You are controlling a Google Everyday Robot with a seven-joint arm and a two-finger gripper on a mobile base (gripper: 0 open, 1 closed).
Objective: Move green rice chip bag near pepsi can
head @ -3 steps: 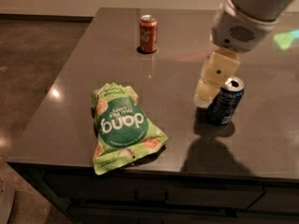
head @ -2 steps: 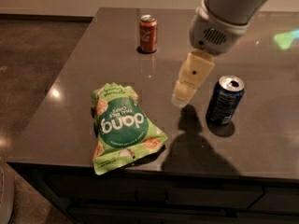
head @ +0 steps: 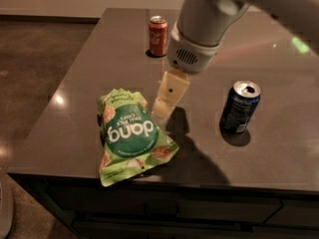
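Observation:
The green rice chip bag (head: 130,136) lies flat near the front left of the dark table, its "dang" circle facing up. The dark blue pepsi can (head: 239,107) stands upright to the right, well apart from the bag. My gripper (head: 162,108) hangs from the big white arm and hovers well above the table at the bag's upper right corner. It holds nothing that I can see.
A red-orange cola can (head: 158,35) stands upright at the back of the table (head: 89,78). The table's front edge runs just below the bag. The floor lies to the left.
My gripper has moved left, away from the pepsi can and over to the bag's right edge. The bag and both cans have not moved.

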